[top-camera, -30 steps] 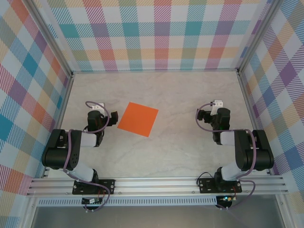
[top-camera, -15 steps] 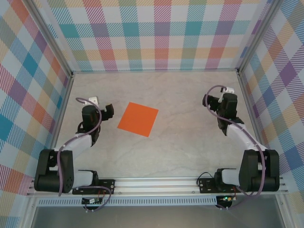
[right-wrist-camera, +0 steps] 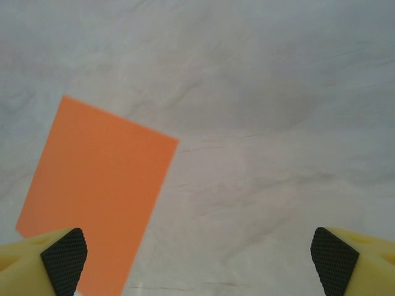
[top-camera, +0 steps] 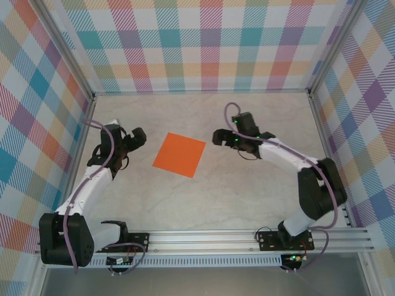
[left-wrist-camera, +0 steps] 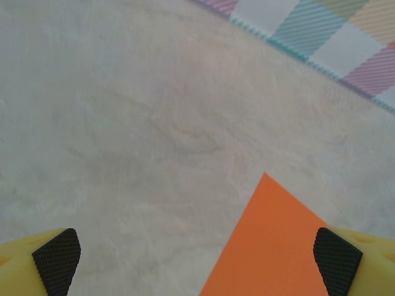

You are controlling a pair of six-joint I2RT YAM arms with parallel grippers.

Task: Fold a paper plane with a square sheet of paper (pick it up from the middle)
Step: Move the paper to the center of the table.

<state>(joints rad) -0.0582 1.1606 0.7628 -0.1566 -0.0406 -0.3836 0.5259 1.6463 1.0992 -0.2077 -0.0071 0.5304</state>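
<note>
**Inspector:** What has changed?

**Operator:** I have swung the right arm inward. The left claw [top-camera: 136, 139] and right claw [top-camera: 220, 137] now flank the square sheet of paper [top-camera: 179, 155], which lies flat and unfolded on the worktop [top-camera: 247, 185] (pickup looks next).

**Inspector:** Claws?

**Operator:** Both spread wide, holding nothing.

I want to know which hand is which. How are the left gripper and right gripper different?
The left gripper hangs left of the paper; the right gripper hangs right of it. From above, the right gripper looks nearer the paper than the left gripper. Both are open, with yellow fingers and black pads.
</note>
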